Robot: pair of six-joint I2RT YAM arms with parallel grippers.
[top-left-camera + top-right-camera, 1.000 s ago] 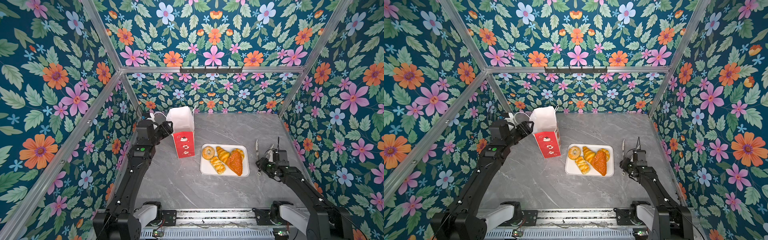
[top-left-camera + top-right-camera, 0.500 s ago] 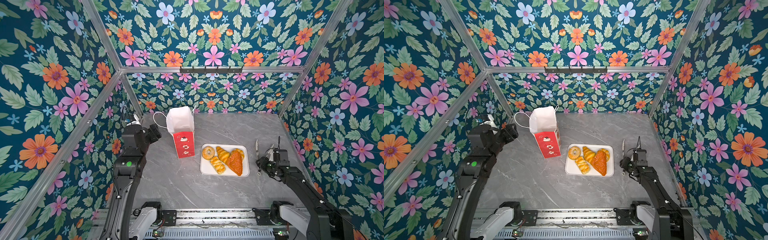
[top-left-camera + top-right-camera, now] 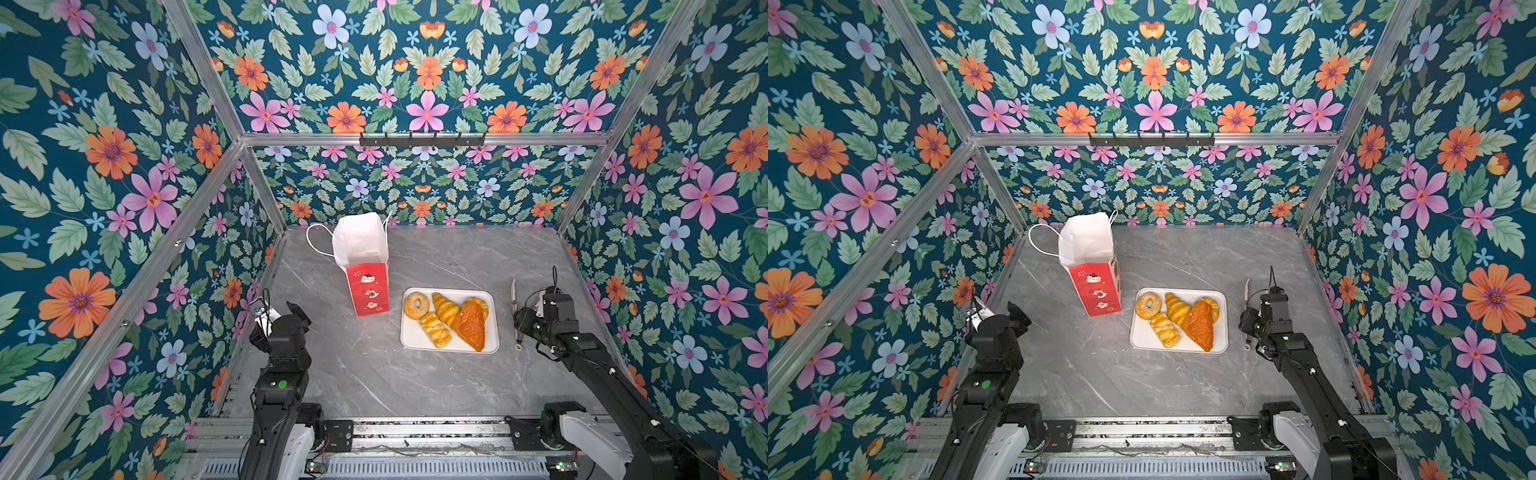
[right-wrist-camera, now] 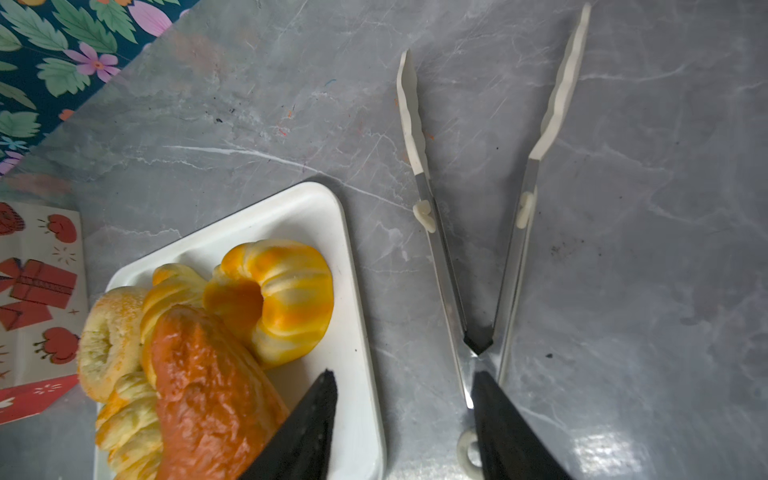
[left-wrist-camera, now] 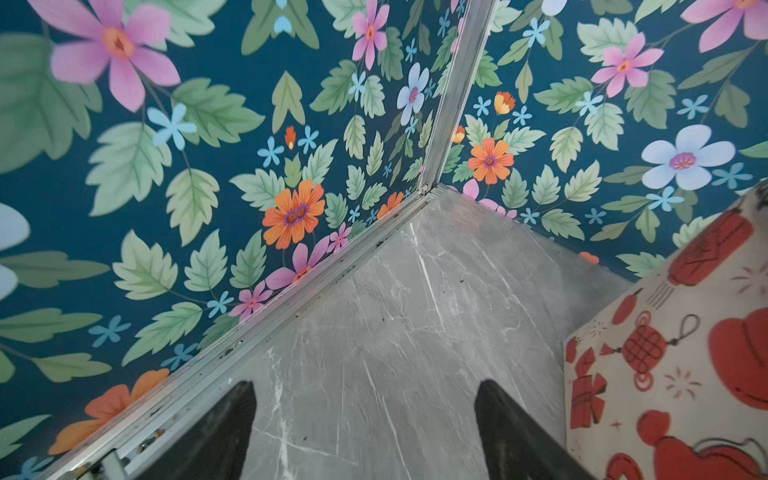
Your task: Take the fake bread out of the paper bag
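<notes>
1. The grey marbled surface (image 3: 374, 374) carries everything listed here; places are given from the white tray (image 3: 410, 337).
2. The paper bag (image 3: 368, 286) is stood upright just left of the tray, not touching it. Only white lining is seen through its open mouth; its bottom is hidden.
3. The fake bread (image 3: 446, 316), five pastries pressed together, is laid on the tray.
4. Tongs (image 3: 515, 307) are laid on the surface just right of the tray, unheld.
5. The right end effector (image 4: 405, 374) is poised over the tray's right rim and the tongs' hinge, released, nothing grasped.
6. The left end effector (image 5: 365, 383) is kept well left of the tray, beyond the bag, released and empty.
7. Unloading is judged done or nearly done. Next, the bag's bottom should be checked, and any leftover lifted across to the tray.
</notes>
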